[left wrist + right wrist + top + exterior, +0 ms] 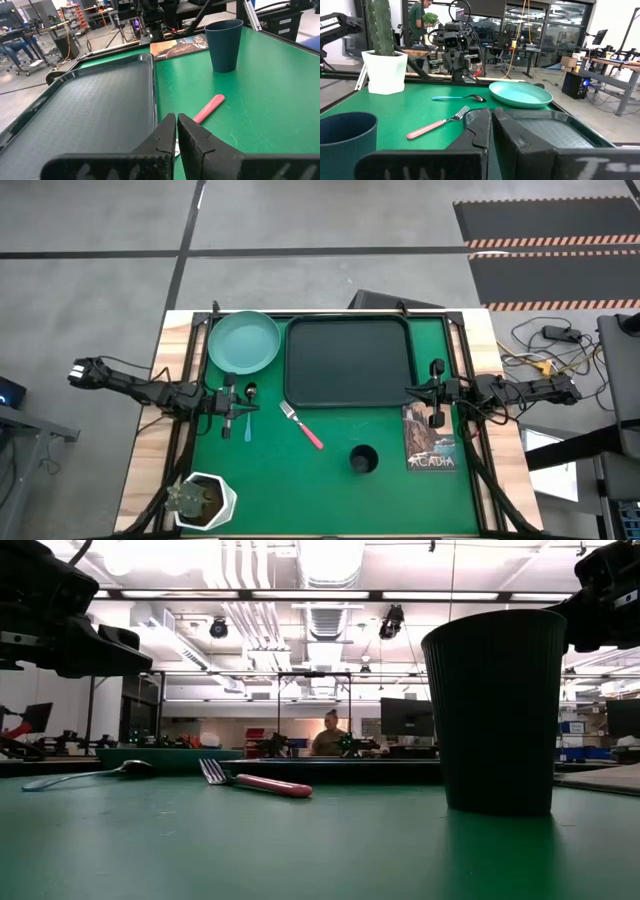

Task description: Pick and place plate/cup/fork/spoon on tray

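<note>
Evidently nothing is lying on the tray (349,360) at upper centre; left gripper (228,412) and right gripper (436,385) are both sitting pinched together, holding nothing; the fork (302,425), lying centre frame, is looking light, stiff, slippery; I'd be pinching its pink handle.

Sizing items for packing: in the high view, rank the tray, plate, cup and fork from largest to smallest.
1. tray
2. plate
3. fork and cup: unsure; the fork is longer but thin, the cup's opening is wider.
</note>
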Motion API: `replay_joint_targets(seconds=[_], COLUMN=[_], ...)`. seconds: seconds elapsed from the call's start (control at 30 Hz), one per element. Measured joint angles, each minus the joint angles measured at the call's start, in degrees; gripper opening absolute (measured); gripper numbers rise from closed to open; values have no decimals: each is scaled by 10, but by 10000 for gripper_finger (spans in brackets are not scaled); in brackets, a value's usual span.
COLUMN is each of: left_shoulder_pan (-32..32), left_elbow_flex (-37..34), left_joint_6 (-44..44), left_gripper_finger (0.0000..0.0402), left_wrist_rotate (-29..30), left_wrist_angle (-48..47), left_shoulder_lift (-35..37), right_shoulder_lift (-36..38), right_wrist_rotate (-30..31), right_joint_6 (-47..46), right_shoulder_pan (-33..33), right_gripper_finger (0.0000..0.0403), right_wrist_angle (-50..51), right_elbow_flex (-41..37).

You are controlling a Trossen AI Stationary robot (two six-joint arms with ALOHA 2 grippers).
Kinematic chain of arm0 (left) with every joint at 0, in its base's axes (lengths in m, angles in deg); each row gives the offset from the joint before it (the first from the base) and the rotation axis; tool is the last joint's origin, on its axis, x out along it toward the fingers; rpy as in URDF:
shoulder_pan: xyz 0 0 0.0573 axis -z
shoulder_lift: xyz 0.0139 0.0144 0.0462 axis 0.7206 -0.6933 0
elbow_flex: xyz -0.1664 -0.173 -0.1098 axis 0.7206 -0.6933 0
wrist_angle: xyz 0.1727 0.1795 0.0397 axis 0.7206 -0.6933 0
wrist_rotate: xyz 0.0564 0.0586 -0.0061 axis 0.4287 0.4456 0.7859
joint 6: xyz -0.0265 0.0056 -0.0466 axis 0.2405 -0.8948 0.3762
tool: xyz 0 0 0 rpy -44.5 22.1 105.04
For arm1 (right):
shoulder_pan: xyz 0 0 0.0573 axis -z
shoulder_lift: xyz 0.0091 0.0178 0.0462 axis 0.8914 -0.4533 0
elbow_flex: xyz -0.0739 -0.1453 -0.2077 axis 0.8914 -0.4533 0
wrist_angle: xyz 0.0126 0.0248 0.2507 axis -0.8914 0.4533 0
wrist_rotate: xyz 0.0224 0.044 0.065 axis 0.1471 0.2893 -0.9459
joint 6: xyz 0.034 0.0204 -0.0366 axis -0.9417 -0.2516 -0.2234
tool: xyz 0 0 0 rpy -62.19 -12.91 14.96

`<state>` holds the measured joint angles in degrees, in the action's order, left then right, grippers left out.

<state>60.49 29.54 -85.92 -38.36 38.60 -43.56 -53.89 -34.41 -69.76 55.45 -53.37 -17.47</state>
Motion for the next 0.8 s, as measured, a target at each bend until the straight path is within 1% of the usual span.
replay_joint_targets(seconds=[0.5,0.6,0.8], left_shoulder_pan=[0,0,0], left_elbow_flex=[0,0,0], left_joint_6=[0,-1,-4], left_gripper_finger=[0,0,0], left_wrist_rotate=[0,3,78], left_wrist_angle=[0,0,4], left_shoulder_lift=[0,0,0], right_shoulder_lift=[0,0,0], right_wrist_rotate=[0,0,0], right_joint_6=[0,18,39], right_shoulder_pan=[0,0,0], right_gripper_finger=[9,9,9], right_wrist_angle=[0,0,0], right_elbow_flex=[0,0,0])
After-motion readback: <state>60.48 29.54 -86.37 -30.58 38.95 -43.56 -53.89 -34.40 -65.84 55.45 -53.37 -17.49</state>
